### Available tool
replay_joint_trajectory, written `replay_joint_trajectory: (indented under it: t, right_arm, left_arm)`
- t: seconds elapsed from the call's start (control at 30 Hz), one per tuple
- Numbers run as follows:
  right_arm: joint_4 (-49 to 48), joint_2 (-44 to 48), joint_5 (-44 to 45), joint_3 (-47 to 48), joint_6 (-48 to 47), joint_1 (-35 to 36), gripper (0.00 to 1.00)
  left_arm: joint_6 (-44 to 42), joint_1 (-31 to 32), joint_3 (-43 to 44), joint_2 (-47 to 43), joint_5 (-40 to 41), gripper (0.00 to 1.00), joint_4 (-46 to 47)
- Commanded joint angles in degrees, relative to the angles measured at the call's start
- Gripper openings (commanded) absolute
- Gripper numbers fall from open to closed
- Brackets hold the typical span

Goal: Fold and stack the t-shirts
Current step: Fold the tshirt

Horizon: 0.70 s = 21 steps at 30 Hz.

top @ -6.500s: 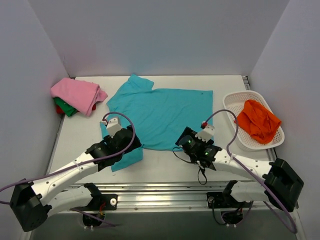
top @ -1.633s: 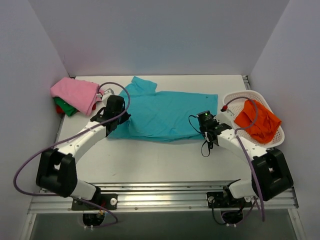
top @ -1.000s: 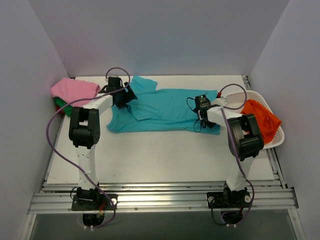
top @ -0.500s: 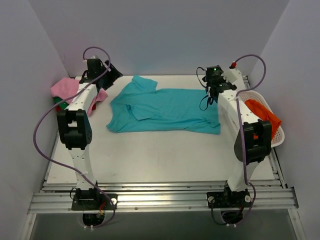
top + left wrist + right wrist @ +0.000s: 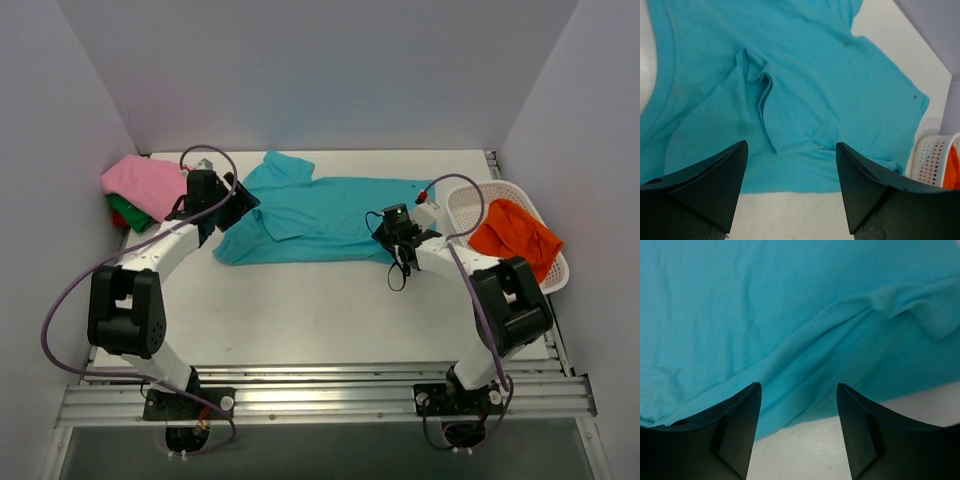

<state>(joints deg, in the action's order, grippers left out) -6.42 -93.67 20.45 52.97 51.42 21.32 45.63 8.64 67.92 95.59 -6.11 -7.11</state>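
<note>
1. Lying flat across the far middle of the white table (image 5: 320,310), the teal t-shirt (image 5: 330,215) is folded into a long band running left to right. One sleeve pokes out at its far left end.
2. The left gripper (image 5: 238,200) hovers at the shirt's left end. In the left wrist view its two dark fingers (image 5: 710,185) stand wide apart with nothing between them. Below them are teal cloth with a small raised crease, some bare table and the basket's edge.
3. The right gripper (image 5: 388,228) is over the shirt's near right edge. In the right wrist view its fingers (image 5: 735,430) are parted and grip nothing, with wrinkled teal cloth and a strip of bare table beneath. Whether the tips touch the cloth cannot be told.
4. At the far left corner a pink t-shirt (image 5: 150,185) lies on top of a green t-shirt (image 5: 128,212) and a red t-shirt (image 5: 117,218). This pile is just left of the teal one.
5. An orange t-shirt (image 5: 515,240) sits crumpled in the white lattice basket (image 5: 465,205) at the table's right edge, just beside the teal shirt's right end.
</note>
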Motion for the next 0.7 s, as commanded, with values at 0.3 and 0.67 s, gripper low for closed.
replay_joint_trajectory:
  t: [0.3,0.67]
  right_arm:
    - [-4.8,-19.9,-4.4,24.4,-0.1,19.2,0.63]
    - [1.1,-34.6,-6.7,45.4,1.3,23.4,0.63]
  left_arm:
    - [1.2,3.0,-13.5,-3.7,5.6,0.74,14.4]
    - [-0.2,1.4,-13.4,0.3,4.9,0.73,15.6]
